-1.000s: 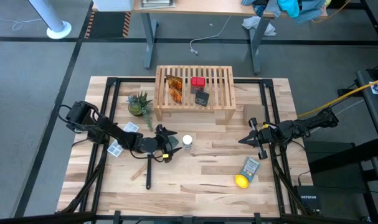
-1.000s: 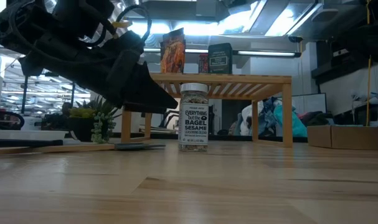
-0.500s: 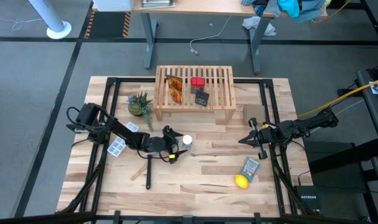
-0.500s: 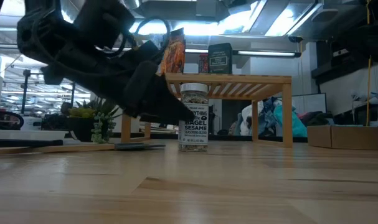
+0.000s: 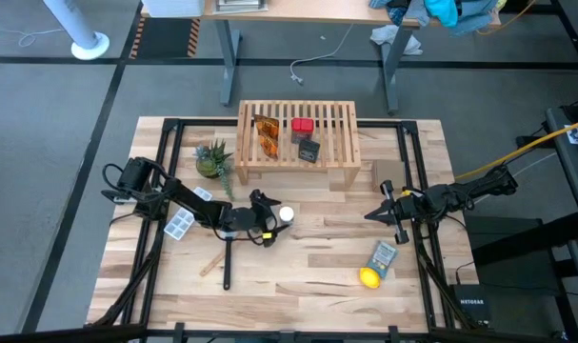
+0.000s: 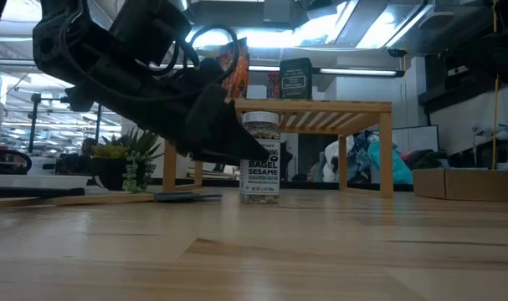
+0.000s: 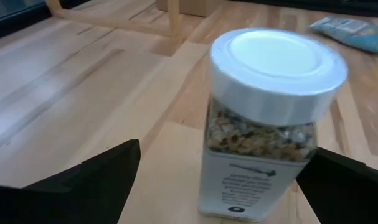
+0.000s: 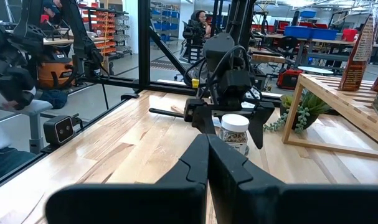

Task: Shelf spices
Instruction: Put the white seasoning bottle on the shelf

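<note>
Your wooden surface [image 5: 298,267] carries the shelf [image 5: 297,139] at twelve o'clock, with two amber packets [image 5: 266,134], a red box [image 5: 302,126] and a black box [image 5: 309,151] on its slatted top. Your left gripper [image 5: 272,221] sits low just left of centre, its fingers [image 7: 83,180] spread wide, one on each side of the white-capped bottle [image 5: 287,216], which stands upright on the surface in front of the shelf; you cannot tell whether they touch it. Your right gripper [image 5: 374,213] waits at three o'clock, fingers [image 8: 226,168] pressed together, holding nothing. At five o'clock lie a grey-blue packet [image 5: 383,257] and a lemon [image 5: 368,278].
</note>
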### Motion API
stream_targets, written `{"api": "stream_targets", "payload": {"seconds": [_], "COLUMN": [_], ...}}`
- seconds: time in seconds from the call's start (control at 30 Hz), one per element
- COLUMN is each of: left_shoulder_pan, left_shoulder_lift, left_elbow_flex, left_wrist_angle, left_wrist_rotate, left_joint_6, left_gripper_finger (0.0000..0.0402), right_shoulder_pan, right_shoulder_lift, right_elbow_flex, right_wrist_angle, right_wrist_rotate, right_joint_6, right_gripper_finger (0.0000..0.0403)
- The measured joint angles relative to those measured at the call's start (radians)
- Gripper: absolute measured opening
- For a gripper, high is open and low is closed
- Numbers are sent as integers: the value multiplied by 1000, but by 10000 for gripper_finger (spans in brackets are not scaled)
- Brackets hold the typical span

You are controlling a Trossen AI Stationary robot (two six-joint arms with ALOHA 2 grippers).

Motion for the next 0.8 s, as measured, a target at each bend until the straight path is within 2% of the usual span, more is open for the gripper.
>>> {"api": "stream_targets", "payload": {"seconds": [0.43, 0.57, 0.8], "left_shoulder_pan": [0, -1, -1], "left_shoulder_lift": [0, 0, 0], "left_elbow_flex": [0, 0, 0], "left_wrist_angle": [0, 0, 2], "left_wrist_rotate": [-8, -16, -18], "left_joint_6": [-20, -33, -35], "left_gripper_finger": [392, 365, 294], "right_shoulder_pan": [0, 0, 0], "right_shoulder_lift": [0, 0, 0], "right_elbow_flex": [0, 0, 0], "right_wrist_angle": [0, 1, 1], "right_wrist_rotate": [0, 0, 0], "right_joint_6": [0, 0, 0], "right_gripper_finger": [8, 8, 8]}}
